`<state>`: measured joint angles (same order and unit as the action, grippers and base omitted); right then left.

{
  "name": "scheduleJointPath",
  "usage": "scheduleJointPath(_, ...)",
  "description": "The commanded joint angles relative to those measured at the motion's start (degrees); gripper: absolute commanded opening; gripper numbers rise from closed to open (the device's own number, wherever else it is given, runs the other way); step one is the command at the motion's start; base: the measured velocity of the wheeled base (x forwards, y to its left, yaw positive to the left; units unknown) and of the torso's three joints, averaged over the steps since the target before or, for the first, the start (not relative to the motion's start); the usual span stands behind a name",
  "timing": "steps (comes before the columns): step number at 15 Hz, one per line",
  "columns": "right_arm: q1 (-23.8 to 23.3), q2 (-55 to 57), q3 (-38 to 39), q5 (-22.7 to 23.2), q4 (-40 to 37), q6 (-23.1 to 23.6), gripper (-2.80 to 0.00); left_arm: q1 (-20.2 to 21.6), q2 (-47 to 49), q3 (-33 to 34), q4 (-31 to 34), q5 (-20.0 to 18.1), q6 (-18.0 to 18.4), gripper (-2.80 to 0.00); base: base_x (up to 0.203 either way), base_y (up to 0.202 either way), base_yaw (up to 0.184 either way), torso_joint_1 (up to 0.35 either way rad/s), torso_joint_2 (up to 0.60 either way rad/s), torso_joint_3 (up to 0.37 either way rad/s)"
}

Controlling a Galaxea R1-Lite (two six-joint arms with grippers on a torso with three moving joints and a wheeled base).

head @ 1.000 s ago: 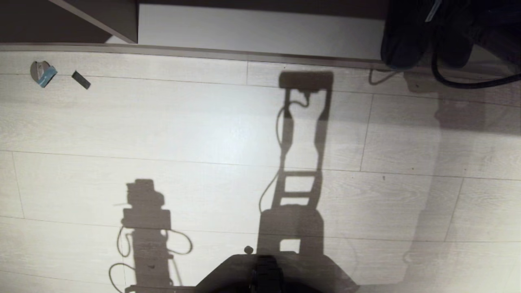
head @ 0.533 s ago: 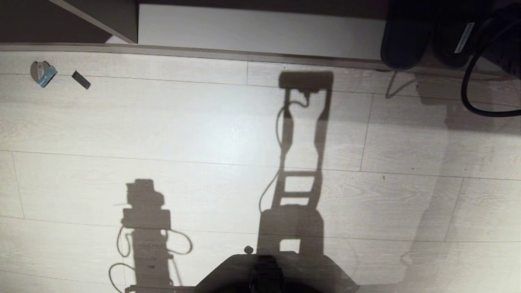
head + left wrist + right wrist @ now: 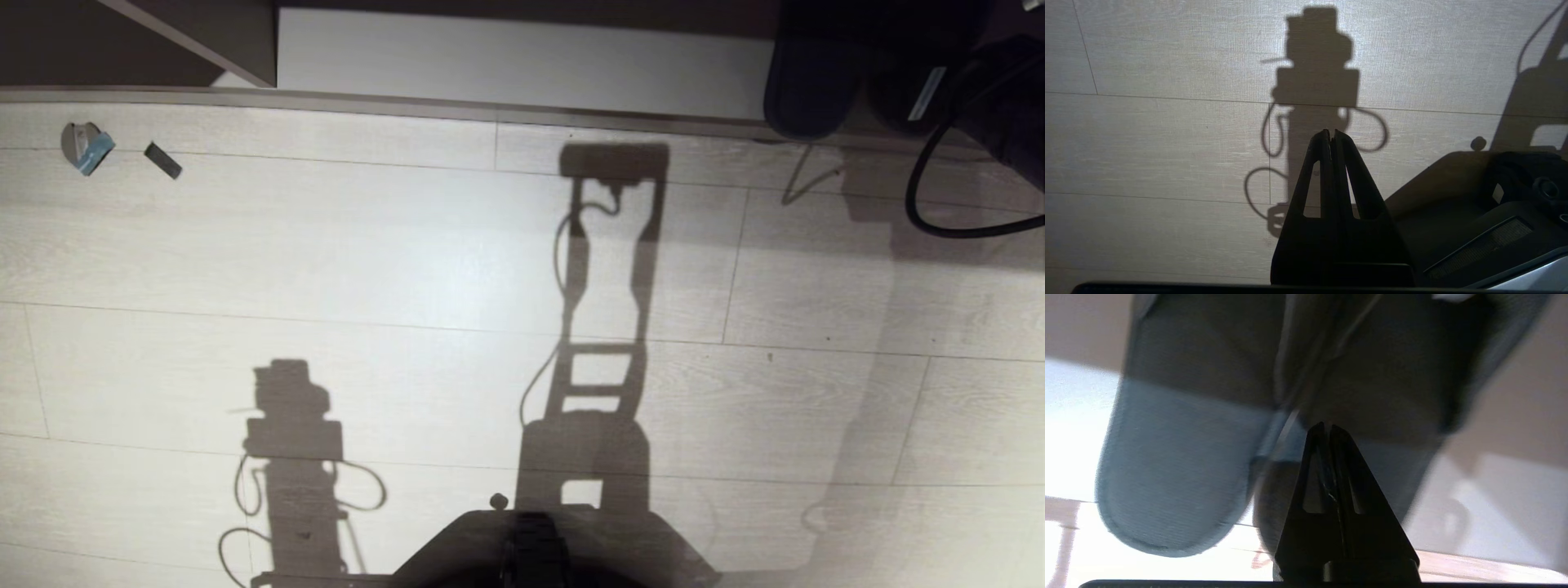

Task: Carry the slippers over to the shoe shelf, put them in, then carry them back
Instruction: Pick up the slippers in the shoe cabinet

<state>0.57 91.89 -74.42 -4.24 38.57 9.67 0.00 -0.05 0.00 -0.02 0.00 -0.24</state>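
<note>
At one o'clock in my head view, the slippers (image 3: 816,90) sit side by side at the front edge of the shoe shelf (image 3: 522,61), heels pointing toward me and just overhanging the lip above the floor (image 3: 408,269). My right arm (image 3: 1012,106) reaches in from two o'clock, a black cable (image 3: 922,204) looping below it. The right gripper itself I cannot pick out there among the dark shapes.

From the right wrist camera, the right gripper (image 3: 1327,428) has its tips pressed together, clenched on nothing I can make out, poised just in front of the gap where the two slippers (image 3: 1180,465) touch. Whether the tips actually meet the fabric I cannot tell.

Over on the left wrist camera, the left gripper (image 3: 1331,134) is also pinched closed and empty, pointing down at bare floor (image 3: 1147,143) beside the robot base (image 3: 1494,204).

At ten o'clock in the head view, a small grey-and-blue scrap (image 3: 86,147) and a dark strip (image 3: 162,160) lie on the floor near the shelf's edge.
</note>
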Motion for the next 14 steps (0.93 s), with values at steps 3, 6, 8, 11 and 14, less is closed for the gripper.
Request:
scheduleJointPath(3,-0.1,2.3,0.5,4.4,0.5,-2.1,-2.80,0.0,0.0,0.0,-0.1,0.0,0.0,-2.80,0.000,0.000,0.000,0.000,0.00,0.000)
scheduleJointPath(6,-0.3,2.2,2.7,6.3,0.5,-2.2,-2.80,0.0,0.0,0.0,0.0,0.0,0.0,-2.80,0.000,0.000,0.000,0.000,0.00,0.000)
scheduleJointPath(8,-1.0,1.9,3.2,6.4,0.7,-2.1,-2.80,0.0,0.0,0.0,0.0,0.0,0.0,-2.80,0.000,0.000,0.000,0.000,0.00,0.000)
scheduleJointPath(11,-1.1,0.4,4.2,6.9,0.8,-2.1,-2.80,0.0,0.0,0.0,0.0,0.0,0.0,-2.80,0.000,0.000,0.000,0.000,0.00,0.000)
scheduleJointPath(14,-2.1,-1.4,4.3,6.9,0.3,-1.4,-2.80,0.0,0.0,0.0,0.0,0.0,0.0,-2.80,0.000,0.000,0.000,0.000,0.00,0.000)
